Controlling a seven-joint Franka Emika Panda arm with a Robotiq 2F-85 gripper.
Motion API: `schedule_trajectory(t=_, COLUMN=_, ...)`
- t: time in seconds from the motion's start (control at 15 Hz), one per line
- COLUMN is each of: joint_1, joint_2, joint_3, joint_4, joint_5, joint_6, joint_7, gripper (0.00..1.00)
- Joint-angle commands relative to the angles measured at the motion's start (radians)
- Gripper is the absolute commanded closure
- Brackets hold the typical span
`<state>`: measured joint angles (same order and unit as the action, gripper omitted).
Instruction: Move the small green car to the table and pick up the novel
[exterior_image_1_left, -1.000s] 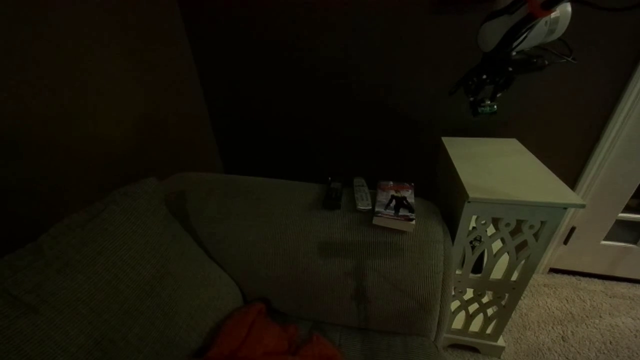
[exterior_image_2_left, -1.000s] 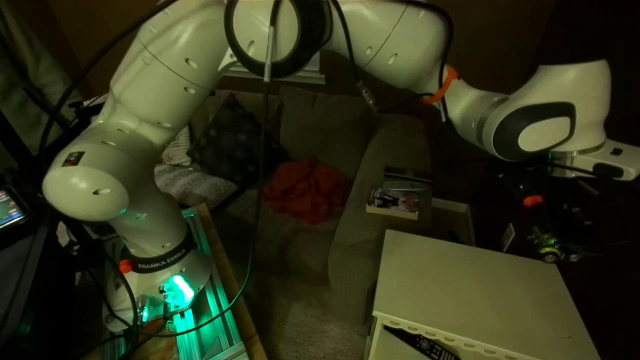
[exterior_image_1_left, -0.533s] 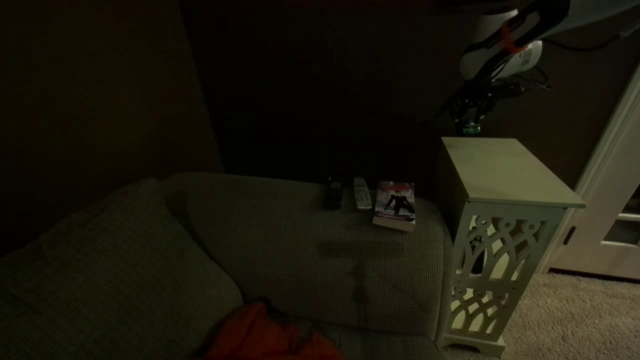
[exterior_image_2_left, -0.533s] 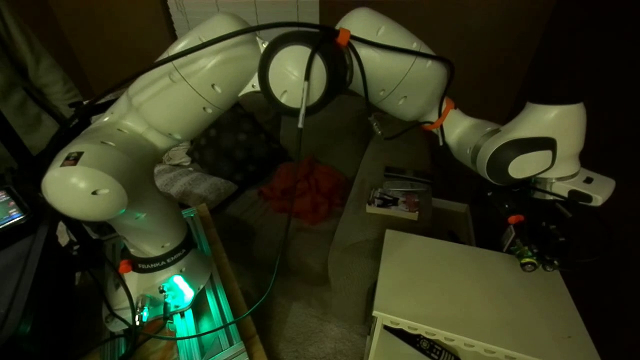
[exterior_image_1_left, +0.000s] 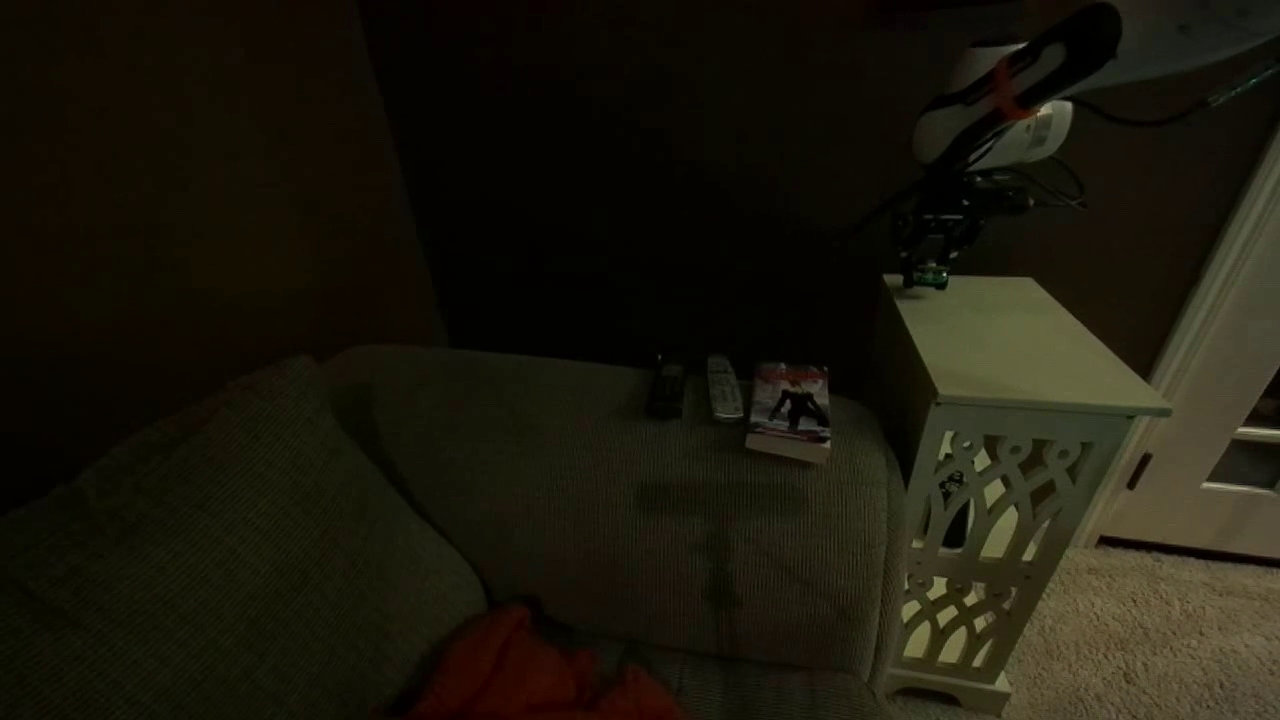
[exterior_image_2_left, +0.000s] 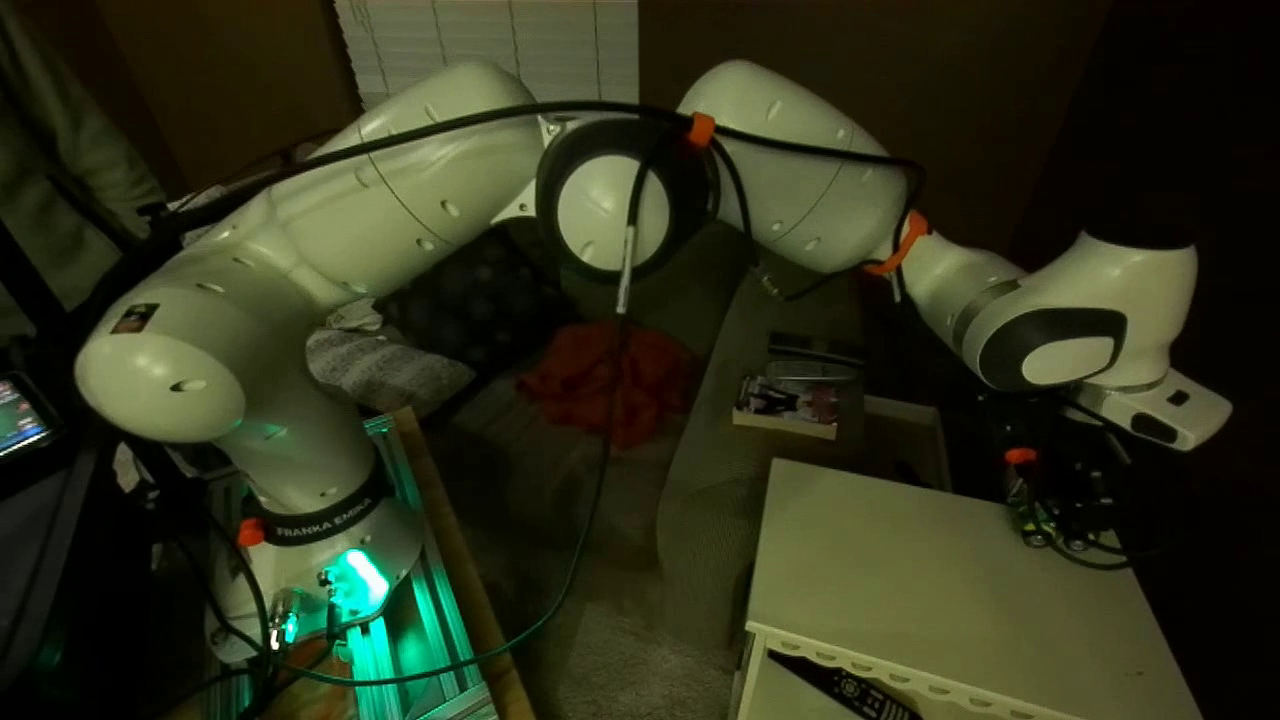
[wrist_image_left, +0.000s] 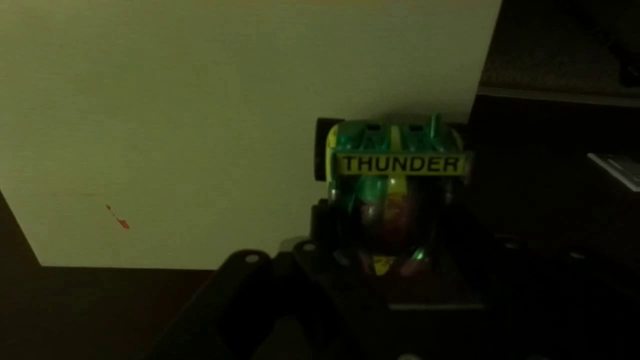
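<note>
The small green car (wrist_image_left: 400, 164), shiny green and yellow with "THUNDER" lettering, is between the fingers of my gripper (wrist_image_left: 385, 225), which is shut on it. The white table (exterior_image_1_left: 1020, 340) stands beside the sofa arm; its top also shows in an exterior view (exterior_image_2_left: 920, 580) and the wrist view (wrist_image_left: 200, 125). The car, small in both exterior views (exterior_image_1_left: 930, 276) (exterior_image_2_left: 1035, 525), is low at the table top's far edge and corner. I cannot tell whether its wheels touch the top. The novel (exterior_image_1_left: 790, 405) lies flat on the sofa arm, also seen in an exterior view (exterior_image_2_left: 785, 405).
A pale remote (exterior_image_1_left: 724, 388) and a dark remote (exterior_image_1_left: 667, 388) lie beside the novel on the sofa arm (exterior_image_1_left: 560, 500). Another dark remote (exterior_image_2_left: 845, 690) lies inside the table below its top. An orange-red cloth (exterior_image_2_left: 610, 385) lies on the sofa seat. The room is dim.
The arm has lowered, carrying the car down from above the table to its top's far edge, moving left in an exterior view. The novel, remotes and table have not moved.
</note>
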<state>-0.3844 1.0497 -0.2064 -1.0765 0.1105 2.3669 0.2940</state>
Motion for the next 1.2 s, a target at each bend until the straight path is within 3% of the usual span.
schedule_trajectory(t=0.0, joint_1=-0.032, joint_2=0.054, joint_3=0.017, joint_4=0.112, joint_5=0.036, joint_6=-0.07, joint_7=0.017, gripper=0.65)
schedule_trajectory(t=0.07, joint_1=-0.033, joint_2=0.06, joint_3=0.014, joint_4=0.125, joint_5=0.03, joint_6=-0.093, joint_7=0.018, gripper=0.65)
schedule_trajectory(t=0.2, joint_1=-0.034, joint_2=0.071, joint_3=0.016, joint_4=0.148, joint_5=0.019, joint_6=-0.148, joint_7=0.003, gripper=0.15)
schedule_trajectory(t=0.33, joint_1=-0.032, joint_2=0.083, joint_3=0.013, joint_4=0.173, joint_5=0.013, joint_6=-0.197, joint_7=0.005, gripper=0.15)
schedule_trajectory(t=0.4, joint_1=-0.031, joint_2=0.087, joint_3=0.014, joint_4=0.185, joint_5=0.011, joint_6=-0.211, joint_7=0.002, gripper=0.08)
schedule_trajectory(t=0.53, joint_1=-0.002, joint_2=0.052, joint_3=-0.007, joint_4=0.154, joint_5=-0.015, joint_6=-0.172, joint_7=0.009, gripper=0.0)
schedule_trajectory(t=0.67, joint_1=0.047, joint_2=-0.032, joint_3=-0.016, joint_4=0.066, joint_5=-0.048, joint_6=-0.101, joint_7=-0.032, gripper=0.0)
schedule_trajectory(t=0.87, joint_1=0.103, joint_2=-0.152, joint_3=0.037, joint_4=-0.063, joint_5=-0.05, joint_6=-0.121, joint_7=-0.161, gripper=0.0)
schedule_trajectory(t=1.13, joint_1=0.134, joint_2=-0.195, joint_3=0.124, joint_4=-0.108, joint_5=-0.014, joint_6=-0.197, joint_7=-0.279, gripper=0.0)
